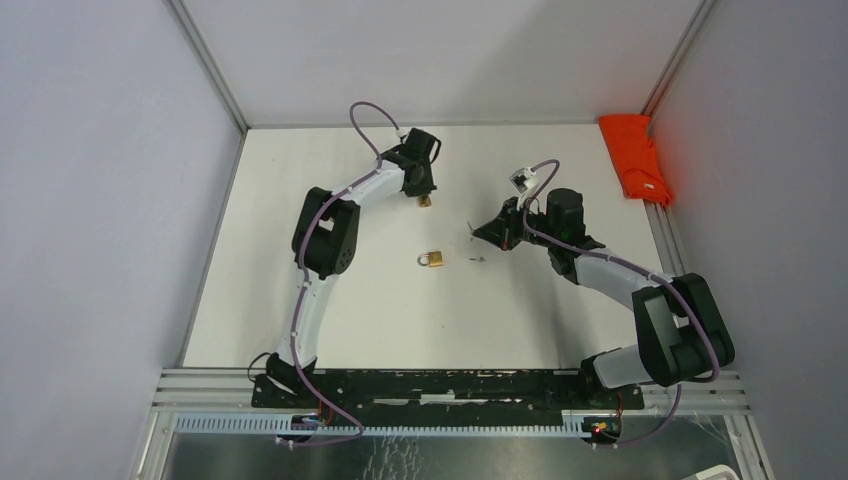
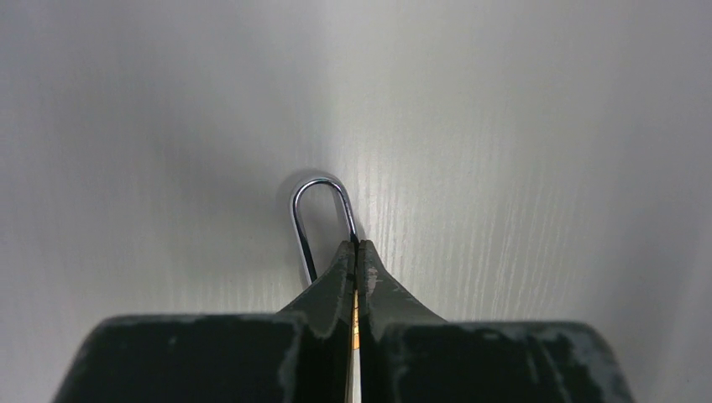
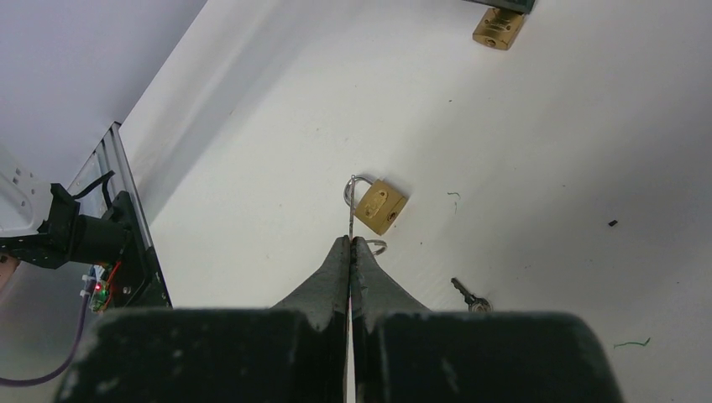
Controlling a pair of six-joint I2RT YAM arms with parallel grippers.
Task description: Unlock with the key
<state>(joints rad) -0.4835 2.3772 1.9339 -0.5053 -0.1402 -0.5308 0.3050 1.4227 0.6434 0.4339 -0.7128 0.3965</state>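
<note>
My left gripper (image 1: 424, 194) (image 2: 357, 245) is shut on a brass padlock (image 1: 424, 202) at the back middle of the table. A sliver of brass shows between the fingers, and its chrome shackle (image 2: 321, 200) sticks out past the tips. The same padlock (image 3: 498, 28) shows at the top of the right wrist view. My right gripper (image 1: 480, 231) (image 3: 350, 242) is shut on a thin key (image 3: 350, 211), seen edge-on, with a ring (image 3: 377, 246) beside the tips. A second brass padlock (image 1: 432, 259) (image 3: 382, 206) lies on the table just beyond that key.
A loose key (image 1: 477, 259) (image 3: 467, 294) lies on the white table to the right of the second padlock. A red cloth (image 1: 636, 155) sits at the back right corner. Grey walls enclose the table, and a metal rail (image 1: 450, 380) runs along the near edge.
</note>
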